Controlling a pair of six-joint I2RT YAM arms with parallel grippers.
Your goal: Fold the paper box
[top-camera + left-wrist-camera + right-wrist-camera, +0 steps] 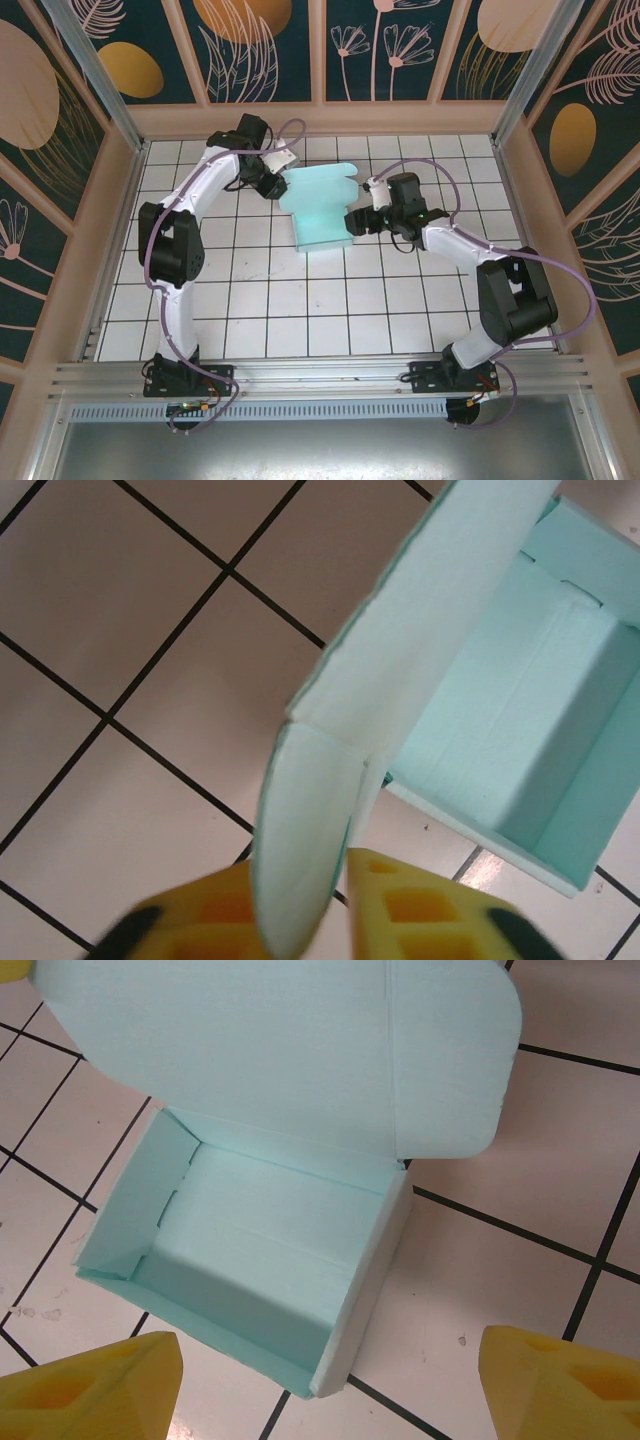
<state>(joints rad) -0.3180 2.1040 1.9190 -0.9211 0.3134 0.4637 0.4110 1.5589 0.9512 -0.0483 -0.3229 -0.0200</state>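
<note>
The paper box is a pale mint card tray on the tiled floor, its lid standing up at the far side. In the left wrist view the tray's hollow lies to the right, and the lid's rounded side flap runs down between my yellow fingers. My left gripper is part open around that flap at the box's far left corner. My right gripper stands open beside the box's right wall, its fingers wide apart and touching nothing.
The floor is white tile with dark grid lines. Wooden-framed patterned walls close in the back and both sides. A metal rail with both arm bases runs along the near edge.
</note>
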